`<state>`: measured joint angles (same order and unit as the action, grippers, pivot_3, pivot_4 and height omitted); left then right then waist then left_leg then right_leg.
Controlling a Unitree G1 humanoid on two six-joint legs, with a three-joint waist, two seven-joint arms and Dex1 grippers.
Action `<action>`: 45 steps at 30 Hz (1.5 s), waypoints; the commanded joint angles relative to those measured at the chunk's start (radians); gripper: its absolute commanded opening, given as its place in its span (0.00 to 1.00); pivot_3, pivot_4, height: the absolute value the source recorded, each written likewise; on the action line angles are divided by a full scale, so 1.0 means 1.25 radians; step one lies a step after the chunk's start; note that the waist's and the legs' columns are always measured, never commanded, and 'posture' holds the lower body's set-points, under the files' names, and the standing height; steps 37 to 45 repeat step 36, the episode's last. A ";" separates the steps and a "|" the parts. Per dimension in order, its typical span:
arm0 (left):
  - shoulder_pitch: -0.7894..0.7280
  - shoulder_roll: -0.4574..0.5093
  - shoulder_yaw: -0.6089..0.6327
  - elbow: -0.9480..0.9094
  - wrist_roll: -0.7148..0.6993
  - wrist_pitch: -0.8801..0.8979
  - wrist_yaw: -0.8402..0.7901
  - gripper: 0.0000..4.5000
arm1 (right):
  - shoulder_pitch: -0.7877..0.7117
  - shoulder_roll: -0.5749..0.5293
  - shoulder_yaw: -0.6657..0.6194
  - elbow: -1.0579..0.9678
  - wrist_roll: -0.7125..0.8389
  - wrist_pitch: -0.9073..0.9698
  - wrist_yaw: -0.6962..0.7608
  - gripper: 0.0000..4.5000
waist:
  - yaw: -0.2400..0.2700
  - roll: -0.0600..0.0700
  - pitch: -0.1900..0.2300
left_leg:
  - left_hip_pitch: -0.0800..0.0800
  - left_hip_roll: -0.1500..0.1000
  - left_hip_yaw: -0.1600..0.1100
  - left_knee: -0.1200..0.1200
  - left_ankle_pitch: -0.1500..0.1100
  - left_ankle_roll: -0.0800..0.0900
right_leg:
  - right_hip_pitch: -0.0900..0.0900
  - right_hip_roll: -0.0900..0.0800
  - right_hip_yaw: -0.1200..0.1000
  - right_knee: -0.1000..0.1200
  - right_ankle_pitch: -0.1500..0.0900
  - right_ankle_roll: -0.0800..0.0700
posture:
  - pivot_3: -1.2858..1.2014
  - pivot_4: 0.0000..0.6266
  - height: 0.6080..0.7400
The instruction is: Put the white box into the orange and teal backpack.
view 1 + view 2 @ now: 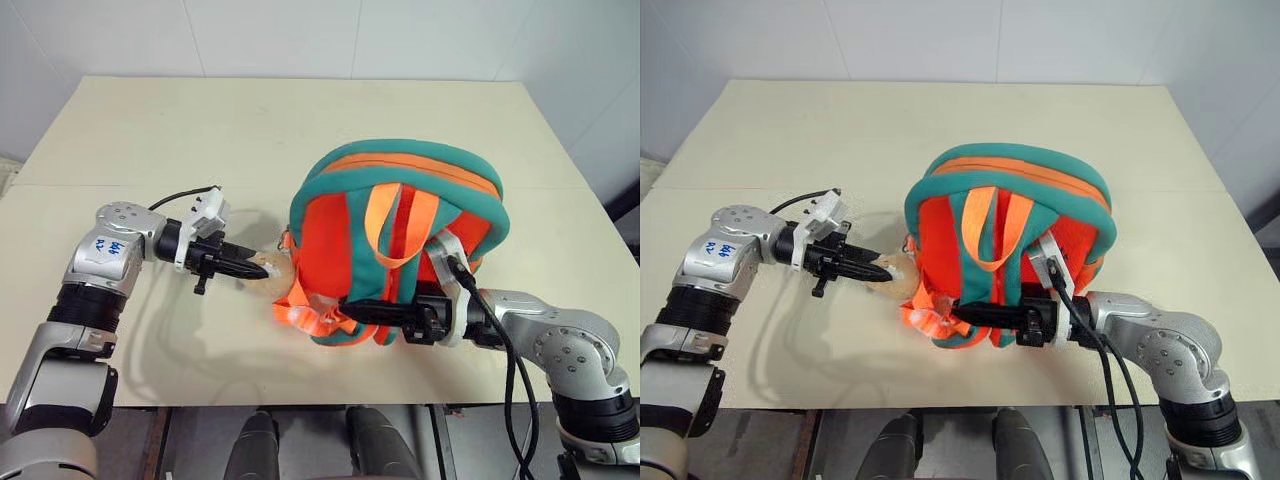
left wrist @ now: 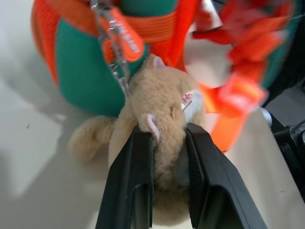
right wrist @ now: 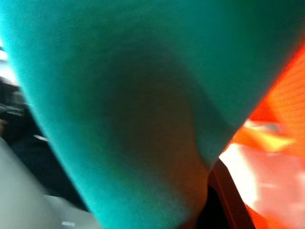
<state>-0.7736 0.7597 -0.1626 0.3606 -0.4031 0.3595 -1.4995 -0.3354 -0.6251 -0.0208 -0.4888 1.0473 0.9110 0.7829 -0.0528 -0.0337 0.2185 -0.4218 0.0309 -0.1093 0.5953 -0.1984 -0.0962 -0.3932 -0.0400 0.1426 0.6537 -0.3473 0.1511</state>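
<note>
Orange and teal backpack [image 1: 400, 240] standing centre-right of the frame on the cream table [image 1: 200, 130], strap side facing the camera. Left gripper [image 1: 250, 270], at centre-left, has its fingers [image 2: 131, 181] clamped on the tan plush toy [image 2: 159, 109] hanging from the bag's lower left corner. Right gripper [image 1: 355, 312], low at centre, appears pinched together on the bag's teal shoulder strap. The white box cannot be located; whether it lies inside cannot be told. To steady the bag, keep both grips firm and avoid tugging the toy's chain [image 2: 116, 67].

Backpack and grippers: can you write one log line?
left gripper: shut on plush toy | right gripper: shut on backpack | white box: unseen
</note>
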 commanded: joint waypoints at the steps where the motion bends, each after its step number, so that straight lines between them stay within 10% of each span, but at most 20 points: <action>1: 0.009 0.003 0.068 -0.083 -0.041 0.024 0.025 0.28 | -0.010 -0.023 -0.031 -0.031 -0.051 -0.070 0.024 0.24 | 0.000 0.000 0.000 | 0.000 0.000 0.000 0.000 0.000 0.000 | 0.000 0.000 0.000 0.000 0.000 0.000 | 0.52 0.24 1.00; 12: 0.133 0.012 0.152 -0.235 -0.083 0.032 0.056 0.99 | 0.070 -0.207 -0.162 -0.043 -0.145 -0.189 0.175 1.00 | 0.002 0.000 0.000 | 0.000 0.000 0.000 0.000 0.000 0.000 | 0.001 0.000 0.000 -0.001 0.000 0.000 | 0.52 0.24 1.00; 24: 0.182 0.049 0.288 -0.221 -0.109 -0.019 0.072 0.99 | 0.308 -0.267 -0.463 0.074 -0.274 -0.348 0.285 1.00 | 0.010 0.000 0.000 | 0.001 0.000 0.001 0.000 0.000 0.000 | 0.001 0.000 0.000 -0.001 0.000 0.000 | 0.52 0.24 1.00; 45: 0.273 0.063 0.326 -0.258 -0.118 -0.040 0.083 0.99 | 0.213 -0.303 -0.367 0.256 -0.362 -0.465 0.378 1.00 | 0.000 0.000 0.000 | 0.003 0.000 0.003 0.001 0.000 0.001 | 0.003 -0.001 0.002 -0.001 0.001 0.000 | 0.52 0.24 1.00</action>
